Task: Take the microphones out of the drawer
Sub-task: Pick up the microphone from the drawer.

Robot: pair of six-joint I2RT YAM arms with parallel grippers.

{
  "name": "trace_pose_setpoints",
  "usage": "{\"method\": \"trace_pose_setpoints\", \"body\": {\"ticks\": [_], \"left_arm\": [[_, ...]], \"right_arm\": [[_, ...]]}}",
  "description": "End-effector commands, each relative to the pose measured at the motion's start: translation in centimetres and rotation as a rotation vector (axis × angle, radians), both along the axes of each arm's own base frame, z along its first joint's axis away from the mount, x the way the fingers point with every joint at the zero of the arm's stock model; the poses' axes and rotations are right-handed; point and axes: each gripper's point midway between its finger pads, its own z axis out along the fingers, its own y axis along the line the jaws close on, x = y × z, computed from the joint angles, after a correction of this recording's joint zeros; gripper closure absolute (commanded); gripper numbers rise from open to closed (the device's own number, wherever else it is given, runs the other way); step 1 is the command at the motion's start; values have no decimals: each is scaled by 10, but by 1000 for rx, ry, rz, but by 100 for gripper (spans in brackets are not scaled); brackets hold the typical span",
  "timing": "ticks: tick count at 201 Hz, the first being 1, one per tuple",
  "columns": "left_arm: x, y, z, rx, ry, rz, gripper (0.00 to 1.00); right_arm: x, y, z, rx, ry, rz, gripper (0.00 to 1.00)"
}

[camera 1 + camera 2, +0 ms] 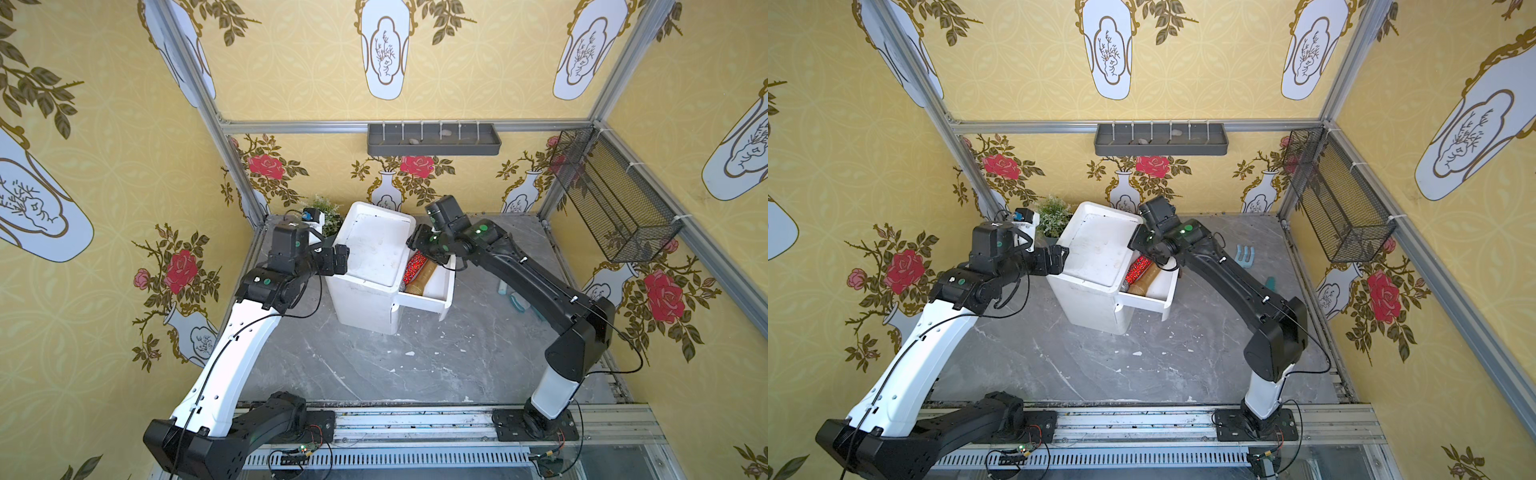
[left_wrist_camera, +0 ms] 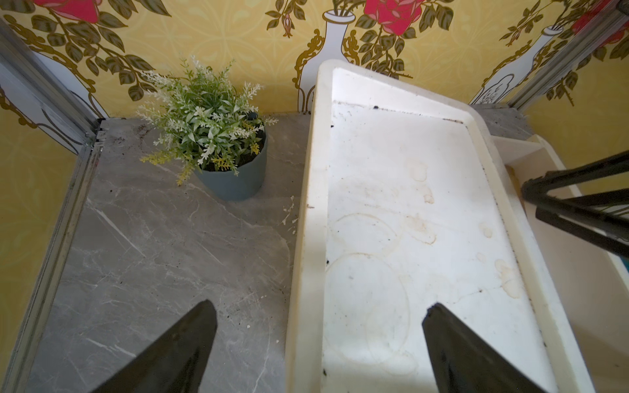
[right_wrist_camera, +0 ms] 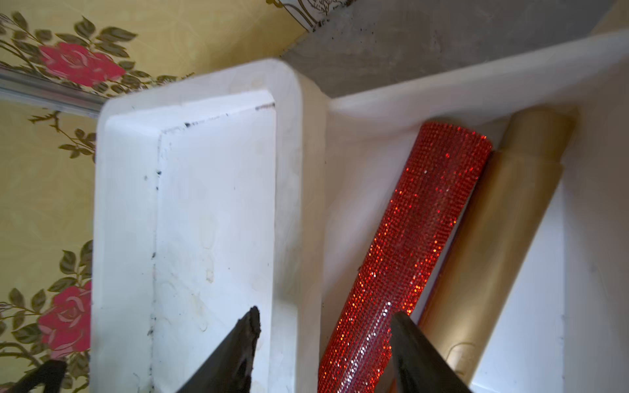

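red glittery microphone lies in the open drawer just beside the cabinet, long axis along its front; head end barely shows. left jaws and right jaws gape, empty.

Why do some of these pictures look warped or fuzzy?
In both top views a wide lens splays the frame posts. Right wrist view: the red sequined microphone glitters sharply, the gold cylinder beside it is soft. Left wrist view: light falls unevenly across the white drawer unit's top.
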Motion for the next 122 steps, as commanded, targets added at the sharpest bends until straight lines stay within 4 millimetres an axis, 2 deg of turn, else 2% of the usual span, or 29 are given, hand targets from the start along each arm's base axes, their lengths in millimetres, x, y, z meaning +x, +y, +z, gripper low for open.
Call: {"method": "trace_pose_setpoints", "body": {"ticks": [1,41,81,122], "left_arm": [[6,-2,12,-30,-81,0,0],[2,-4,11,-40,-106,-22,0],[-1,-4,13,-44,-128,-27,0],[-4,-3,10,-40,-133,-29,0]], "right_arm": [[-15,-24,-23,-123,114,-96,39],[-29,-36,-30,-161,184,-187,41],[-44,-37,-41,-187,256,-215,44],[-51,-46,-47,-194,272,-260,45]]}}
